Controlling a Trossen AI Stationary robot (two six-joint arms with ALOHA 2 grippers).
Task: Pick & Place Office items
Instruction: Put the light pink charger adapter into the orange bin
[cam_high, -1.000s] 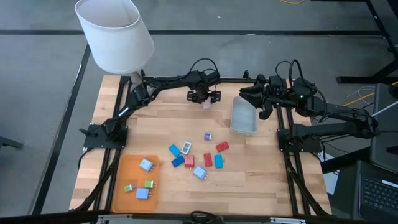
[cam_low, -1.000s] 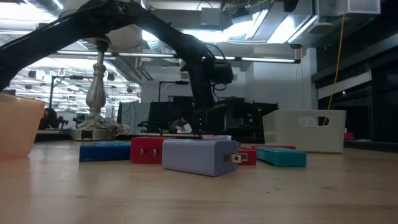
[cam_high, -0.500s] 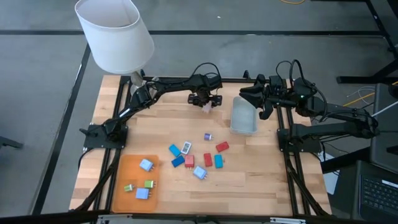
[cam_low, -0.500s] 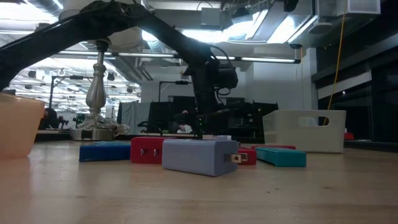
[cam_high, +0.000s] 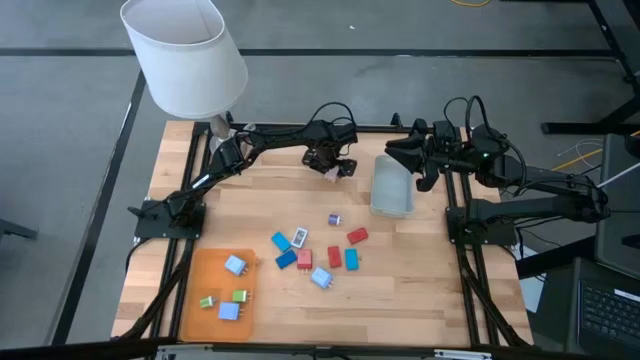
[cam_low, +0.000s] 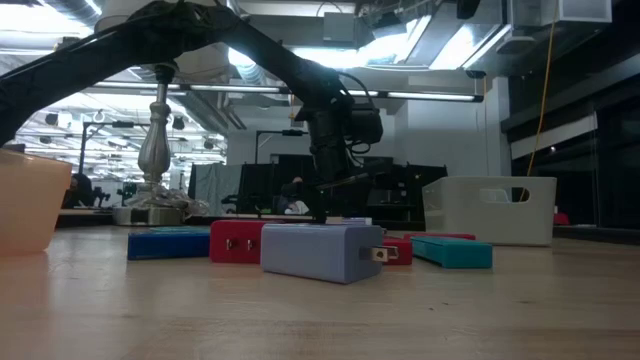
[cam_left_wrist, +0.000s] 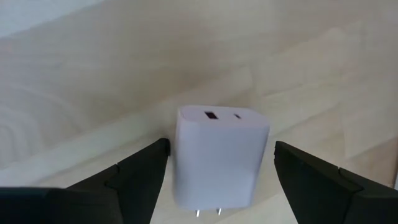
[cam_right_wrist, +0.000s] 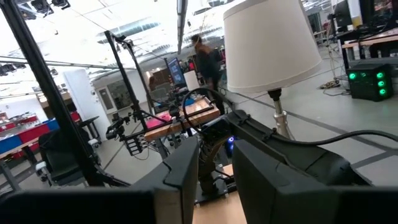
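Several tiny office items (cam_high: 315, 252), blue, red, teal and pale, lie scattered mid-table. More of them lie on the flat orange tray (cam_high: 203, 270). One pale plug-shaped block (cam_left_wrist: 221, 158) lies flat on the wood near the far edge, its two prongs pointing at the camera. My left gripper (cam_high: 331, 163) hangs over that block, open, one finger on each side of it with narrow gaps. My right gripper (cam_high: 408, 158) waits open at the far right, beside the translucent bin (cam_high: 392, 187).
A lamp with a white shade (cam_high: 185, 55) stands at the table's far left corner, its metal stem (cam_low: 155, 140) behind the pieces. In the low view a lavender block (cam_low: 320, 250), a red one (cam_low: 240, 240) and a teal one (cam_low: 452, 250) lie nearest. The bin (cam_low: 490, 210) sits right.
My left gripper has moved a little toward the near edge and come down over the pale block, turning slightly about its wrist. The block has stayed on the wood.
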